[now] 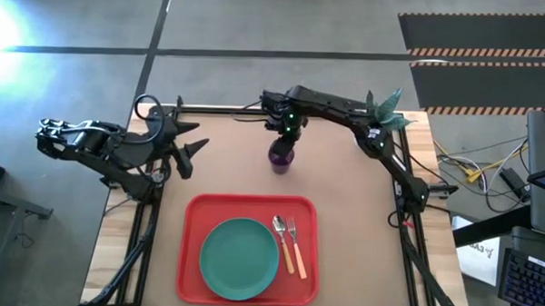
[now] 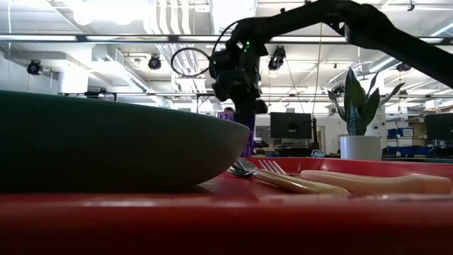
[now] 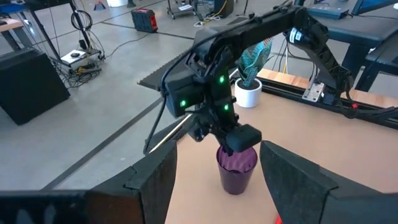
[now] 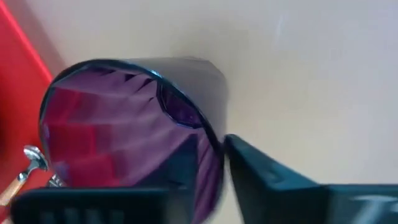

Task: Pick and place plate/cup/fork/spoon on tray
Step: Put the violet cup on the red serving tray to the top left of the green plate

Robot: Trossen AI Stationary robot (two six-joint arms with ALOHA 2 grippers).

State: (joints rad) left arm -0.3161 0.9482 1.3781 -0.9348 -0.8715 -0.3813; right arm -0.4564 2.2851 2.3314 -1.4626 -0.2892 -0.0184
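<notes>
Directly beneath my right gripper (image 1: 283,140): the cup (image 1: 281,157), upright on the table beyond the tray's (image 1: 189,250) far rim; one finger inside, one outside, pinching its wall.

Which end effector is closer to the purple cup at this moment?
The right. The right end effector is directly at the cup, fingers around its rim. The left end effector waits at the table's left edge, well apart from the cup.
</notes>
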